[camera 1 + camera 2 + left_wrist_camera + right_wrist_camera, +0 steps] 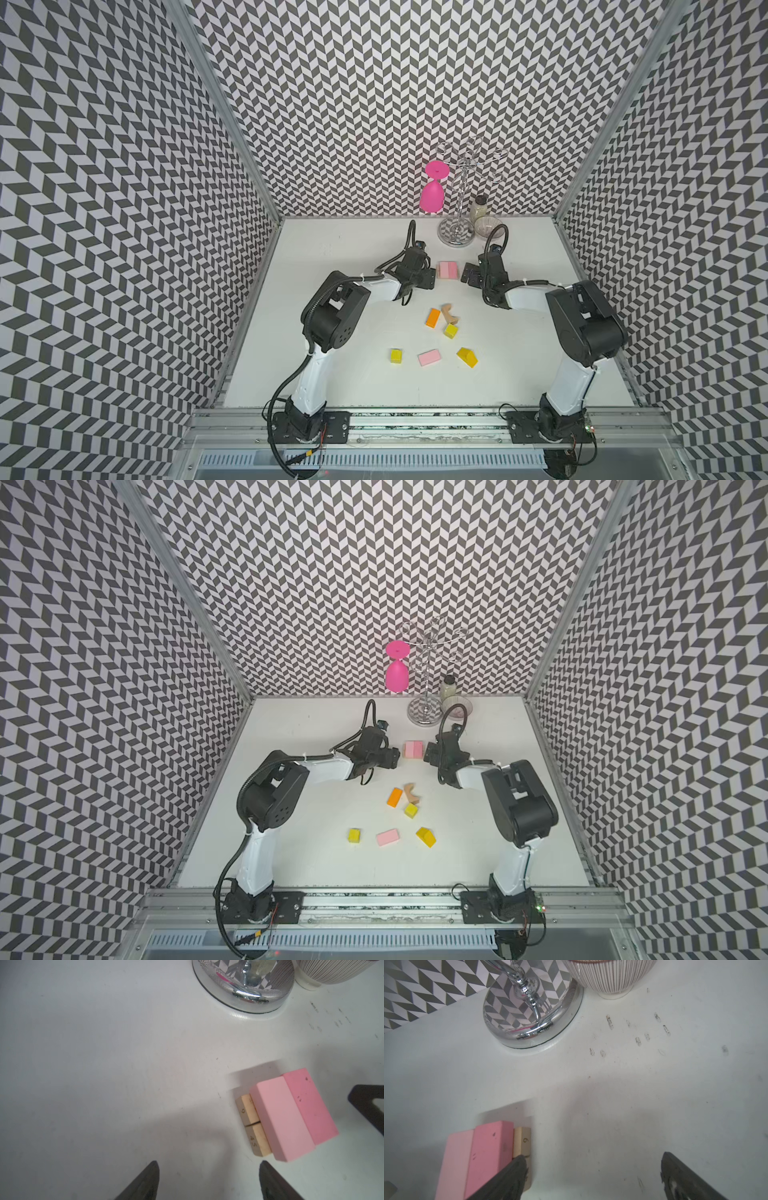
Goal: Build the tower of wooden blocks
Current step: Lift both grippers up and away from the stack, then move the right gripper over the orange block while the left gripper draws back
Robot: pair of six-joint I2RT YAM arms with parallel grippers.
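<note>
Two pink bars point(447, 270); R fingers point(504, 1180) near edge, L fingers point(143, 1184) clear.

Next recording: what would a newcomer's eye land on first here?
The magenta goblet, upside down beside the chrome stand at the back of the table, stands out. Further forward, two pink bars lie side by side on tan bars between the open left pincer and open right pincer; loose blocks scatter nearer the front.

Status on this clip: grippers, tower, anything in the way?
Left gripper open, empty; right gripper open, empty. Tower: two pink bars across tan bars, six blocks loose. Chrome stand behind it, apart.
</note>
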